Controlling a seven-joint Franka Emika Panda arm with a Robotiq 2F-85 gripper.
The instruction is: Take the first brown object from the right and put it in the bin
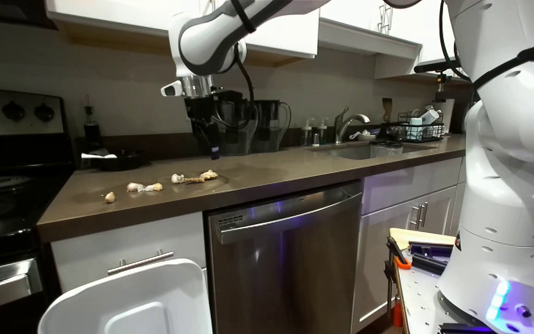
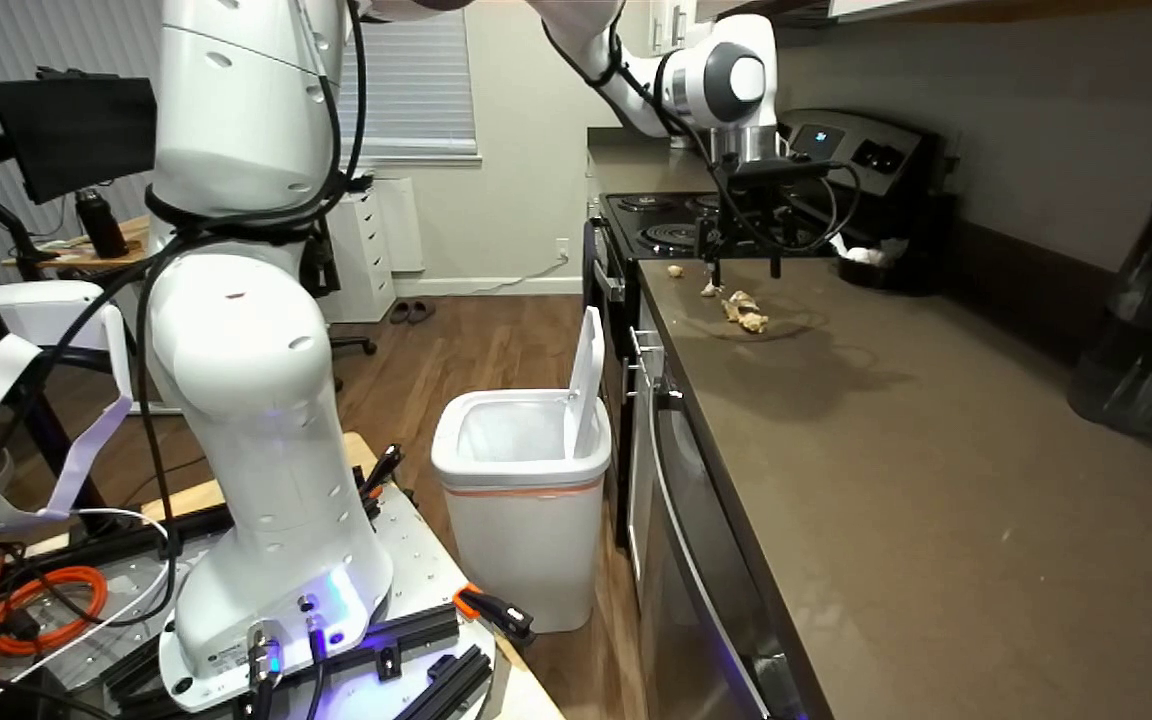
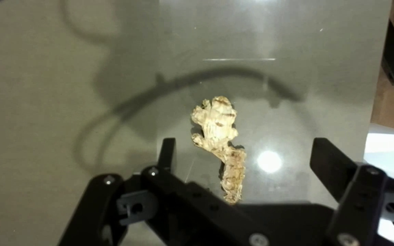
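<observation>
Lying on the surface [image 1: 276,169], right of the whitish lump [image 1: 177,178] in an exterior view, the tan lump [image 1: 209,175] touches a browner strip [image 3: 234,174]; you cannot tell if they join. Your jaws hang above, spread wide, empty. Centre the tan lump between them, descend straight, then close gently on its body. Below the surface's edge, the bin [image 2: 526,550] stands, lid [image 2: 588,385] raised, seemingly ready.

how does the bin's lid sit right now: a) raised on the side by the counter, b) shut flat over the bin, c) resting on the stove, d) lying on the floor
a: in an exterior view the lid stands up from the side of the bin nearest the counter, leaving the inside in view.
</observation>
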